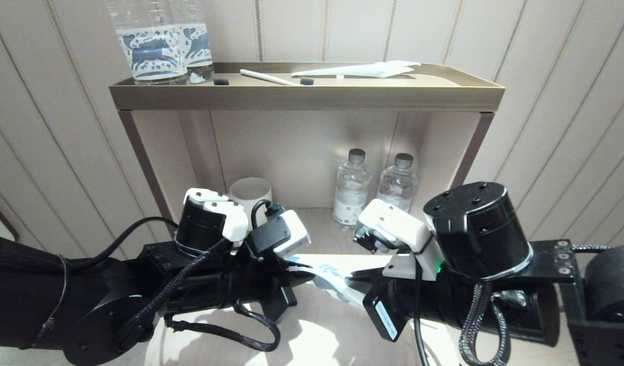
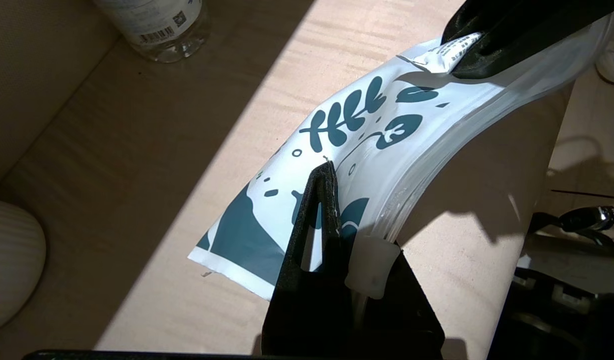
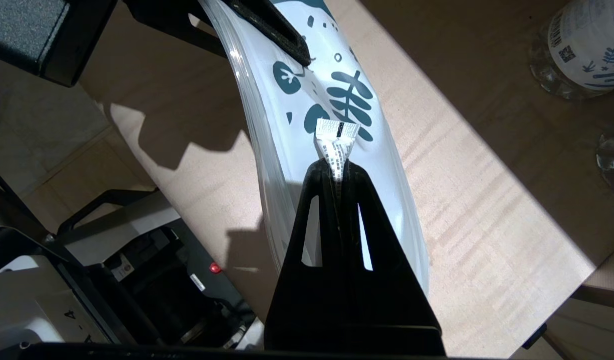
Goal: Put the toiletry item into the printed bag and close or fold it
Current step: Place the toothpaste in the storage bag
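The printed bag [image 1: 328, 274] is a white pouch with dark blue prints, held bowed above the pale wooden shelf top [image 1: 312, 325]. My left gripper [image 2: 328, 172] is shut on one end of the printed bag [image 2: 367, 145], beside the white zip slider [image 2: 372, 267]. My right gripper [image 3: 338, 167] is shut on the toiletry item [image 3: 335, 140], a small white sachet with printed text. The sachet [image 2: 444, 52] lies over the bag's printed face [image 3: 307, 100], outside its clear zip edge. In the head view, the left gripper [image 1: 304, 275] and the right gripper [image 1: 356, 277] face each other.
At the back of the lower shelf stand two small water bottles [image 1: 351, 185] [image 1: 397, 180] and a white cup [image 1: 250, 195]. The top tray [image 1: 306, 96] carries clear bottles with blue horse labels [image 1: 149, 46], a white stick [image 1: 268, 77] and a white packet [image 1: 362, 69].
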You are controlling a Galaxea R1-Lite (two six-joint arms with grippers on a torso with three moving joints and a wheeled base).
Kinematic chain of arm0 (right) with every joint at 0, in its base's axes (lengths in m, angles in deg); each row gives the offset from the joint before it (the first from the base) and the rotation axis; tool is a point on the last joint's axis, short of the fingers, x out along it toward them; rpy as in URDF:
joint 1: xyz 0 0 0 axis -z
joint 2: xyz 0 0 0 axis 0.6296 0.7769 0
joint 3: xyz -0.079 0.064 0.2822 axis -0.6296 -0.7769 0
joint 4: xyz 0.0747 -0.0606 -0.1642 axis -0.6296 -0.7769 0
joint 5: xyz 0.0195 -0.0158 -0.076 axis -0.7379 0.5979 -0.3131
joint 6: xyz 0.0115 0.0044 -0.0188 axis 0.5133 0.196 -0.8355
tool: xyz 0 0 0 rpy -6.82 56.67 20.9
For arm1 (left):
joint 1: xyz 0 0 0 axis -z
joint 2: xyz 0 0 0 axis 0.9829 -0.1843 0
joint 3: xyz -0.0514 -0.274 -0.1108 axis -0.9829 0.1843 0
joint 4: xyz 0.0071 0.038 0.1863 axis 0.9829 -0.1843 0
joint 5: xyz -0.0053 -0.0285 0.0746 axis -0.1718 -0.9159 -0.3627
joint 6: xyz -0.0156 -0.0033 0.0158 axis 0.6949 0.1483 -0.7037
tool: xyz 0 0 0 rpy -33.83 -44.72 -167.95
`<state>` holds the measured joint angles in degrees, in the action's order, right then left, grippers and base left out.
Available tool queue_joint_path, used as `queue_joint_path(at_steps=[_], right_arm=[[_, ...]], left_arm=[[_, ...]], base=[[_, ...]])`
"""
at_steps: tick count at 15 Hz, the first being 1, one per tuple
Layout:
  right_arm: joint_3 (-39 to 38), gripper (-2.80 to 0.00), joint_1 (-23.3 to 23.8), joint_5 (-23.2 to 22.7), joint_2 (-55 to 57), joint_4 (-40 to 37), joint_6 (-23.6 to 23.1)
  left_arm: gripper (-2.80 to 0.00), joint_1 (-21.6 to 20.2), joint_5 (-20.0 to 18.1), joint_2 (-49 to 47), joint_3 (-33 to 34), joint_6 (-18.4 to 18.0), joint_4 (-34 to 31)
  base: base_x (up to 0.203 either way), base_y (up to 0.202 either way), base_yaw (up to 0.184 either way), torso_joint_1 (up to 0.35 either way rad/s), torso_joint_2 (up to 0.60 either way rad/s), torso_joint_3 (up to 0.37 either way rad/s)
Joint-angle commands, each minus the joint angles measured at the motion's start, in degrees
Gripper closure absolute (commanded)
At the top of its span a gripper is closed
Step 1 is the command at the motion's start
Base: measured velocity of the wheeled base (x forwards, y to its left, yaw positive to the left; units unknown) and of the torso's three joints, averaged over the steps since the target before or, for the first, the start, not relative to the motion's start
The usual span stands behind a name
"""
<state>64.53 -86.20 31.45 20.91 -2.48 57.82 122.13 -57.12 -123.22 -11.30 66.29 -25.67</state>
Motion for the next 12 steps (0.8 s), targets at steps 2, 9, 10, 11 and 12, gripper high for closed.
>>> queue_joint_path(at_steps=[2, 9, 10, 11, 12], right_arm=[[0.3, 0.0, 0.1, 0.1, 0.0, 0.0, 0.0], [0.4, 0.0, 1.6, 0.2, 4.0, 0.4, 0.0], [0.5, 0.0, 1.7, 0.2, 4.2, 0.5, 0.0], [0.7, 0.0, 1.9, 0.3, 3.6, 0.5, 0.0], [0.7, 0.0, 2.1, 0.3, 2.3, 0.4, -0.1]], left_arm=[[0.0, 0.1, 0.1, -0.3, 0.1, -0.3, 0.2], [0.0, 0.6, 0.1, 0.2, 0.2, -0.8, 0.2], [0.0, 0.6, 0.1, 0.0, 0.2, -0.9, 0.2], [0.0, 0.6, 0.6, -0.3, 0.2, -0.9, 0.2], [0.0, 0.6, 1.5, -0.7, 0.0, -0.8, 0.2]], base=[[0.0, 0.0, 0.0, 0.0, 0.0, 0.0], [0.0, 0.0, 0.0, 0.0, 0.0, 0.0], [0.0, 0.0, 0.0, 0.0, 0.0, 0.0], [0.0, 0.0, 0.0, 0.0, 0.0, 0.0], [0.0, 0.0, 0.0, 0.0, 0.0, 0.0]])
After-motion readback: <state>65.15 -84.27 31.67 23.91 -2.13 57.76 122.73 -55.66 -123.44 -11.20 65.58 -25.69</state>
